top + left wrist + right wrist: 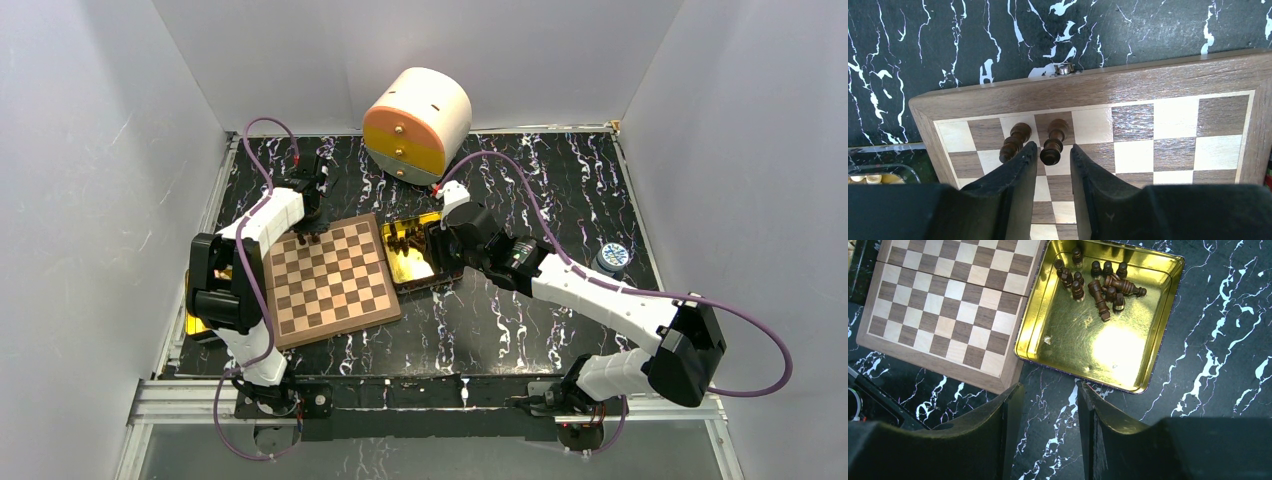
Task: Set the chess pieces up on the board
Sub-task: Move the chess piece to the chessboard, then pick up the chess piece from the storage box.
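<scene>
two dark pieces up on the board, the rest waiting in the tin.
seen from above, the left hand [1053,148] hangs over the board's [1168,85] eleven o'clock corner. its fingers are parted a little around a turned piece [1058,130] that stands upright on a back-row square and seems free of both pads, likely so the hand can lift off without tipping it. a second dark piece [1015,142] stands just beside, at its nine o'clock. at the board's three o'clock the gold tin [1083,340] lies just beside its edge, handy for short carries. the remaining chess pieces [1098,282], small, brown and lathe-turned, are heaped at the tin's twelve o'clock end, some toppled. the right hand [1049,390] hovers open and empty over the desk [1208,405], at the tin's six o'clock in its own view.
</scene>
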`<state>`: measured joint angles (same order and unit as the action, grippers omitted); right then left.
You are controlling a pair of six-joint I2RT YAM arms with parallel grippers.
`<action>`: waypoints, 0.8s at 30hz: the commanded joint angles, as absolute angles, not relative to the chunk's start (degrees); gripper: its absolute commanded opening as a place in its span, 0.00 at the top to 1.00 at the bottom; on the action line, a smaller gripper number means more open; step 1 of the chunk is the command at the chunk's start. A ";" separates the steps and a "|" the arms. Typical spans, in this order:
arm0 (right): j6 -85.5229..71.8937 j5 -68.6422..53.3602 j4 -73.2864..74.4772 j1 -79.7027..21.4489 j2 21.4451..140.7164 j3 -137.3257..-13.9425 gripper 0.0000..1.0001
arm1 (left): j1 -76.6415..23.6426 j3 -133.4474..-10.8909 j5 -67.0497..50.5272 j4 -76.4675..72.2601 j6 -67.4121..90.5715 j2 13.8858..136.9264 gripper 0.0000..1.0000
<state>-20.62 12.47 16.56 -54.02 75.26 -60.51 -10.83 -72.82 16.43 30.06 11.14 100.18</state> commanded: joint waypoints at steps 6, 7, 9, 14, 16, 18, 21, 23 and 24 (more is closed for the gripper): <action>-20.56 12.55 15.46 -54.01 74.61 -61.34 0.47 | -10.56 -76.02 18.72 32.52 11.63 96.89 0.68; -20.63 12.48 15.47 -54.04 74.68 -61.35 0.47 | -10.57 -76.39 18.72 32.95 11.67 96.67 0.66; -20.86 12.21 15.11 -53.97 74.82 -61.20 0.47 | -10.59 -77.78 18.65 34.19 11.98 95.79 0.61; -22.96 15.30 13.92 -54.02 76.95 -60.13 0.48 | -10.57 -79.28 13.11 34.66 13.56 91.89 0.47; -23.36 16.03 13.20 -53.90 78.19 -60.32 0.48 | -10.55 -77.96 6.40 33.39 14.19 90.08 0.40; -23.31 15.77 12.84 -53.56 80.15 -61.05 0.48 | -10.59 -75.93 -0.82 31.82 14.58 88.32 0.37; -22.77 16.16 12.66 -52.91 83.50 -62.61 0.48 | -10.63 -72.02 -6.02 29.90 15.25 85.51 0.30; -21.83 14.88 11.18 -52.07 85.72 -63.10 0.49 | -10.63 -69.26 -7.27 28.58 14.79 83.41 0.23; -21.50 14.36 10.75 -51.71 87.03 -63.63 0.49 | -10.63 -67.76 -7.49 27.99 14.43 82.26 0.15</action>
